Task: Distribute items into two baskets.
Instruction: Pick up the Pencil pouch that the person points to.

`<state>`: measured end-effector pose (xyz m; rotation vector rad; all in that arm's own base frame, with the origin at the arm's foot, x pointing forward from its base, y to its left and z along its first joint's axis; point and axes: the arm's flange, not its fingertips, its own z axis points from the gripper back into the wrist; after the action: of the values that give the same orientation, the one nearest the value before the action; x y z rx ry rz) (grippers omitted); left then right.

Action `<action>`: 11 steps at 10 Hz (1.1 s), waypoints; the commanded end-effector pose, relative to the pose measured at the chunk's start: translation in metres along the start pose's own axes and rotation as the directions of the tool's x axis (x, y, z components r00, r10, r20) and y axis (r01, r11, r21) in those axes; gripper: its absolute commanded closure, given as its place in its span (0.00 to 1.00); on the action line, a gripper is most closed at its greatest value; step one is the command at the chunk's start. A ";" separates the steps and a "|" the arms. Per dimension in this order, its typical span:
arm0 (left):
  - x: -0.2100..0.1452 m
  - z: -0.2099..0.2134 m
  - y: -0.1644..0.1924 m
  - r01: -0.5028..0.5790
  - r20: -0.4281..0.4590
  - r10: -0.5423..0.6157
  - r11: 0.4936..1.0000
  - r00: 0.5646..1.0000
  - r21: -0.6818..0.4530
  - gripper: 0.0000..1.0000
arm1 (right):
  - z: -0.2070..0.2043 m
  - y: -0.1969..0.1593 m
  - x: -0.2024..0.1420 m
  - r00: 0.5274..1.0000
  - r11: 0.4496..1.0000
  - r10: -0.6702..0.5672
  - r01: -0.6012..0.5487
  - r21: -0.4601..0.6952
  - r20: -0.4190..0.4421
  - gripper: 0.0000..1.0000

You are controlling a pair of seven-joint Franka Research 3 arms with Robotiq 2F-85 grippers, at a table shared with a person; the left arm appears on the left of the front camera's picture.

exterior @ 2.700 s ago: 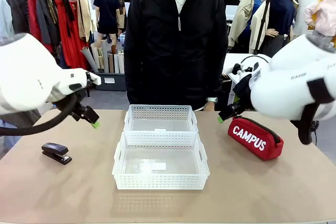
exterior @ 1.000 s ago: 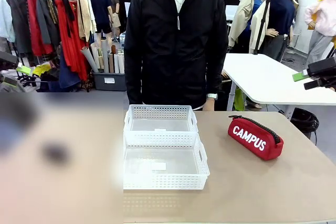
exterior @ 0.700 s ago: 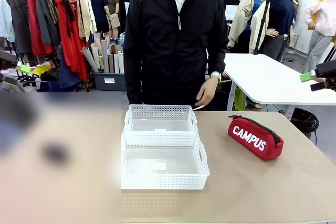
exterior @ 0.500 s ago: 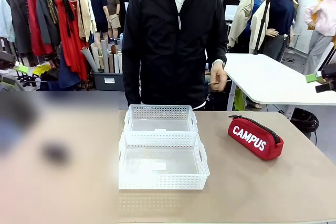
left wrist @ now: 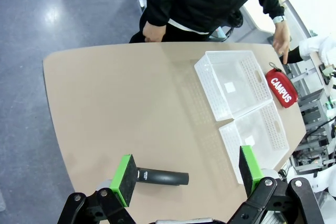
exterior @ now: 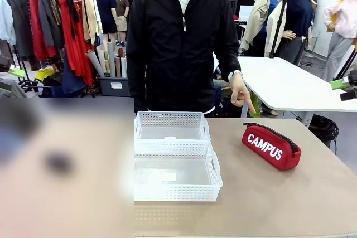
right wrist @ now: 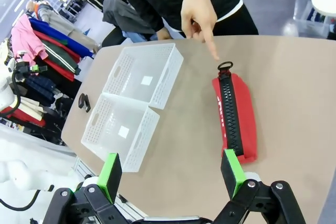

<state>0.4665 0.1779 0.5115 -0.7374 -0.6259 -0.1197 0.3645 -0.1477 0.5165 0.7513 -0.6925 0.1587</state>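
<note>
We see a person's hand (exterior: 240,90) pointing at the red CAMPUS pouch (exterior: 271,147).
Our left end effector (left wrist: 187,174) and right end effector (right wrist: 171,174) gape wide; white baskets (exterior: 177,193) sit mid-frame.

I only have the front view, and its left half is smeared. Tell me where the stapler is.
Observer: In the left wrist view, the black stapler lies on the table, apart from the baskets and ahead of the left gripper.
Operator: Report that gripper's jaws.
Observer: Open, holding nothing.
Operator: Now give me the right gripper.
Observer: The right gripper is open too. It hovers above the table, with the red pouch lying ahead of it, zip side up.
</note>
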 end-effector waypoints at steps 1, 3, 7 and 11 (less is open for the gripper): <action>0.003 0.000 0.005 0.020 0.007 -0.019 0.999 1.000 -0.026 0.00 | -0.002 0.000 0.001 0.999 0.999 0.029 -0.030 0.025 0.030 0.00; 0.000 0.000 0.000 0.000 0.000 0.000 1.000 1.000 0.000 0.00 | 0.000 0.000 0.000 1.000 1.000 0.000 0.000 0.000 0.000 0.00; 0.000 0.000 0.000 0.000 0.000 0.000 1.000 1.000 0.000 0.00 | 0.000 0.000 0.000 1.000 1.000 0.000 0.000 0.000 0.000 0.00; 0.000 0.000 0.000 0.000 0.000 0.000 1.000 1.000 0.000 0.00 | 0.000 0.000 0.000 1.000 1.000 0.000 0.000 0.000 0.000 0.00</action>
<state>0.4666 0.1778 0.5116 -0.7391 -0.6233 -0.1210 0.3643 -0.1481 0.5159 0.7385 -0.6867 0.1538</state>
